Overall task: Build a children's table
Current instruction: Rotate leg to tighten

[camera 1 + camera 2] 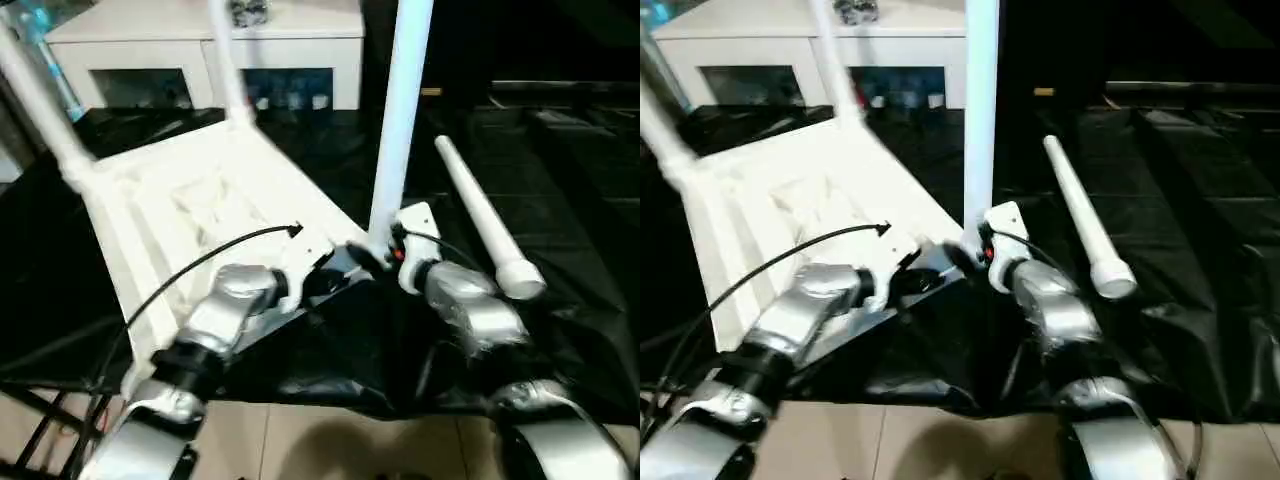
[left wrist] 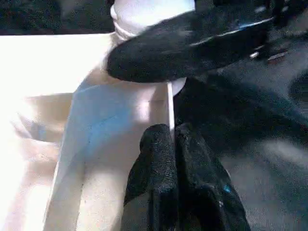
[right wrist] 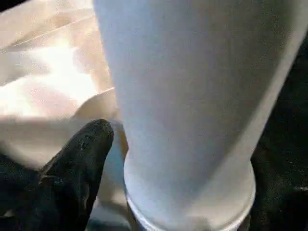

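The white tabletop (image 1: 150, 215) lies upside down on black cloth. Three white legs stand in its corner sockets: one at the far left (image 1: 40, 100), one at the far middle (image 1: 228, 70), one at the near right (image 1: 400, 110). Another leg (image 1: 480, 215) lies loose on the cloth to the right. My right gripper (image 1: 375, 255) straddles the base of the near right leg (image 3: 192, 96). It is open, and one finger (image 3: 91, 144) stands just beside the tube. My left gripper (image 2: 173, 130) is shut on the tabletop's thin edge wall (image 2: 170, 101), close to that same corner.
A white cabinet (image 1: 200, 45) with glass-fronted compartments stands behind the tabletop. The black cloth (image 1: 570, 230) is wrinkled and ends near me, where tan floor (image 1: 300, 440) begins. A black cable (image 1: 200, 260) arcs over my left forearm.
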Motion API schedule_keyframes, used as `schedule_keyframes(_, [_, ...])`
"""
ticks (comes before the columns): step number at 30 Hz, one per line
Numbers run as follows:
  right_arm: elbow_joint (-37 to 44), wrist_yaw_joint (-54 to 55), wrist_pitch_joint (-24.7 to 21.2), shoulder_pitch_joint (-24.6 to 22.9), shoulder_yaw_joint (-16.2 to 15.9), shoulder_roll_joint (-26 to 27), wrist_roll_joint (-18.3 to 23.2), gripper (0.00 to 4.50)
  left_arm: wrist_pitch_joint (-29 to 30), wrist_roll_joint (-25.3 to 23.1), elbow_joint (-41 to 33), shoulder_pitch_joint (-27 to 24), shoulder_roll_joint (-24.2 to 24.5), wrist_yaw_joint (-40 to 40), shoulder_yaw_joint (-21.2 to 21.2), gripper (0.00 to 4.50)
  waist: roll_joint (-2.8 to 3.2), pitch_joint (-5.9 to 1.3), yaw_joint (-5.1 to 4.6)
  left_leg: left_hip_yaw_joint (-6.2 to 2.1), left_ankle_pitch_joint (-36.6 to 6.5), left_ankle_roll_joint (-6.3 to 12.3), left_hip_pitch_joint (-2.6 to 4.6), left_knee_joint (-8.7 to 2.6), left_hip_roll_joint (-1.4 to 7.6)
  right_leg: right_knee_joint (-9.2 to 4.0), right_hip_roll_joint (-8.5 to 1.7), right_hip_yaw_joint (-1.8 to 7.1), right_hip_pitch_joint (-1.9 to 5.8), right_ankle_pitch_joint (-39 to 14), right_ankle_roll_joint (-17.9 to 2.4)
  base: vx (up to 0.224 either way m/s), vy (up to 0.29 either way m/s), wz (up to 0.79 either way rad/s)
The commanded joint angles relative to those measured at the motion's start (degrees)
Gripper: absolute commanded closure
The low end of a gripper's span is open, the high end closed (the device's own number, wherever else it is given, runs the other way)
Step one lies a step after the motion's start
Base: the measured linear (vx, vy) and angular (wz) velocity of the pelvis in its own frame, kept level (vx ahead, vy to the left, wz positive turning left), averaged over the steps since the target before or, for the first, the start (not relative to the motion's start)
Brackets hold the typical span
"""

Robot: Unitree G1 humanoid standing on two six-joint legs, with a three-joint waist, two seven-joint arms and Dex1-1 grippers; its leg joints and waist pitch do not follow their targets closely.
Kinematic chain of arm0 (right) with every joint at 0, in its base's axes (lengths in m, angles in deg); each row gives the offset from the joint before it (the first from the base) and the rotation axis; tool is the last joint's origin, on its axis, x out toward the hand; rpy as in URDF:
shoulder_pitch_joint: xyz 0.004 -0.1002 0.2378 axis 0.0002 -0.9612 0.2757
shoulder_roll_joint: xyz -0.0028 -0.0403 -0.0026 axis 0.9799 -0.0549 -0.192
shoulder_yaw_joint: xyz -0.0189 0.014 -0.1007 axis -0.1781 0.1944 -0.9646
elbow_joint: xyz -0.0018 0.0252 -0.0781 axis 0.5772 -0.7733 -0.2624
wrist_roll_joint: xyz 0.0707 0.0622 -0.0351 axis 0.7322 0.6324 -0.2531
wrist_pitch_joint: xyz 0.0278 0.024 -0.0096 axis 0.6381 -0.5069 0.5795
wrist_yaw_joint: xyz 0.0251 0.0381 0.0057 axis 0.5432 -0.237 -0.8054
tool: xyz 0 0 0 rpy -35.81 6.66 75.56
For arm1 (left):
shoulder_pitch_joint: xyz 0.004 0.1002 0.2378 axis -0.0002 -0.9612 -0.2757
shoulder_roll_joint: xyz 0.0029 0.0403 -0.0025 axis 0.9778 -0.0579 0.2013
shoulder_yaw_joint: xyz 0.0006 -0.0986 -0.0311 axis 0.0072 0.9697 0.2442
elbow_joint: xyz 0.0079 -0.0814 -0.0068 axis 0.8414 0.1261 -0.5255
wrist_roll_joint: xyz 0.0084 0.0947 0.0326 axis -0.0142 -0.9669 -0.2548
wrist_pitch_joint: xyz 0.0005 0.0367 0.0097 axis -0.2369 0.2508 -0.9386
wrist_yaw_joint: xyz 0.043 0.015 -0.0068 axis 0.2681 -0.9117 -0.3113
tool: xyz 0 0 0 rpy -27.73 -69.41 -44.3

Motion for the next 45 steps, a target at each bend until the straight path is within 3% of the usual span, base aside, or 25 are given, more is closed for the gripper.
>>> schedule_keyframes(1, [4.6,-11.1,-0.9,-1.6,-6.5,0.3,2.2,0.57,-2.5,2.2,-3.8,0.4,-0.7,5.4,-3.1,4.5,-0.14,-4.2,0.57,-0.48,-9.1,7.08,-0.06,-3.66,1.82,-3.64,-2.98,2.56,3.83,-8.2,-14.3,0.0,0.0,0.0])
schedule_keyframes(7, [11.6,-25.1,-3.2,-4.4,-7.8,-7.8,4.5,0.57,-4.4,3.9,-6.3,-1.0,3.7,14.8,-4.5,4.5,-0.11,-4.11,2.57,-0.14,-10.2,6.8,0.44,-3.72,2.25,-3.44,-2.92,2.69,3.49,-8.3,-15.0,0.0,0.0,0.0])
schedule_keyframes(11, [13.9,-31.6,-4.6,-5.0,-8.9,-12.4,5.0,0.57,-4.8,4.4,-6.4,-1.1,5.5,18.6,-4.5,4.5,-0.12,-3.96,3.05,-0.15,-10.9,5.84,0.42,-3.81,2.14,-3.66,-2.94,2.72,3.53,-10.5,-14.1,0.0,0.0,0.0])
schedule_keyframes(12, [14.7,-33.1,-5.2,-5.2,-9.4,-13.6,5.0,0.81,-5.2,4.4,-6.4,-1.1,6.2,19.7,-4.7,4.5,-0.29,-3.97,3.19,-0.11,-10.4,5.91,0.42,-3.74,2.16,-3.72,-2.94,2.78,3.46,-10.7,-13.9,0.0,0.0,0.0])
schedule_keyframes(16, [15.9,-34.7,-5.8,-5.5,-10.5,-14.8,4.3,0.92,-5.3,4.8,-6.9,-1.4,7.1,21.9,-5.1,4.5,-0.26,-3.91,3.54,-0.14,-10.0,5.36,0.34,-3.79,2.09,-3.86,-3.04,2.77,3.4,-12.7,-13.2,0.0,0.0,0.0])
schedule_keyframes(18, [16.2,-34.7,-5.7,-5.7,-10.8,-14.6,4.0,1.26,-5.4,4.6,-7.0,-1.6,7.4,22.2,-5.2,4.5,-0.46,-3.95,3.53,-0.16,-9.7,5.23,0.29,-3.78,2.12,-3.81,-3.0,2.77,3.37,-12.5,-13.0,0.0,0.0,0.0])
schedule_keyframes(22, [17.2,-34.3,-6.5,-6.5,-11.3,-13.8,4.3,1.58,-5.5,4.7,-7.0,-1.8,7.5,22.3,-5.3,4.5,-0.28,-4.03,3.63,-0.23,-9.1,5.16,0.31,-3.81,2.2,-3.69,-3.03,2.76,3.37,-11.8,-13.1,0.0,0.0,0.0])
schedule_keyframes(27, [16.9,-30.9,-6.8,-8.2,-11.3,-11.7,3.7,1.75,-4.6,4.1,-6.5,-1.9,6.2,19.2,-4.9,4.5,-0.36,-4.0,3.58,-0.17,-8.6,5.45,0.24,-3.74,2.11,-3.56,-2.98,2.77,3.37,-10.6,-13.4,0.0,0.0,0.0])
schedule_keyframes(31, [10.7,-17.1,-6.5,-7.3,-8.4,-6.3,0.7,1.78,-2.4,3.5,-4.3,-0.5,2.0,11.6,-2.9,4.5,-0.32,-3.32,2.73,-0.27,-14.0,2.41,0.81,-4.2,1.78,-4.97,-3.13,2.56,2.89,-21.7,-10.6,0.0,0.0,0.0])
schedule_keyframes(32, [9.2,-13.8,-6.4,-6.9,-8.0,-5.1,-0.2,1.78,-2.1,3.0,-3.7,0.0,1.1,9.6,-2.7,4.5,-0.42,-3.32,2.21,-0.52,-15.2,1.78,0.62,-4.33,1.65,-5.16,-3.12,2.41,3.18,-24.3,-9.4,0.0,0.0,0.0])
schedule_keyframes(35, [5.0,-5.0,-6.8,-5.6,-6.4,-1.5,-1.5,1.8,-1.0,2.1,-1.6,1.4,-2.0,3.9,-1.7,4.5,-0.47,-3.05,1.27,-0.66,-17.4,1.31,0.73,-4.31,1.3,-5.93,-3.02,2.07,2.86,-29.5,-7.2,0.0,0.0,0.0])
schedule_keyframes(38, [2.2,1.6,-7.6,-4.4,-4.9,1.3,-1.8,1.8,-0.3,1.5,0.1,2.7,-4.0,-0.6,-1.1,4.5,-0.49,-3.09,0.25,-0.74,-17.8,2.02,0.68,-4.11,1.06,-6.47,-3.0,1.93,2.59,-31.4,-6.0,0.0,0.0,0.0])
schedule_keyframes(40, [-2.8,11.9,-7.2,-1.9,-2.2,5.2,-2.6,1.8,1.1,0.5,1.7,4.2,-6.9,-6.8,0.3,4.5,-0.51,-3.18,-0.21,-0.79,-18.3,1.74,0.77,-3.99,0.95,-6.55,-2.9,1.75,2.35,-31.8,-5.8,0.0,0.0,0.0])
schedule_keyframes(43, [-6.9,16.6,-5.3,0.2,-1.8,7.4,-3.5,1.8,0.9,-0.7,2.9,5.1,-8.3,-10.0,0.5,4.5,-0.43,-3.17,-1.07,-1.01,-19.8,1.8,0.59,-4.0,0.84,-6.81,-2.97,1.4,2.39,-32.6,-5.5,0.0,0.0,0.0])
schedule_keyframes(45, [-8.0,16.1,-3.8,1.1,-1.4,7.9,-3.2,1.8,0.4,-1.1,3.1,5.1,-8.4,-10.2,0.2,4.5,-0.35,-3.29,-1.06,-1.08,-19.8,2.36,0.48,-4.12,1.01,-6.7,-3.06,1.48,2.43,-31.4,-5.7,0.0,0.0,0.0])
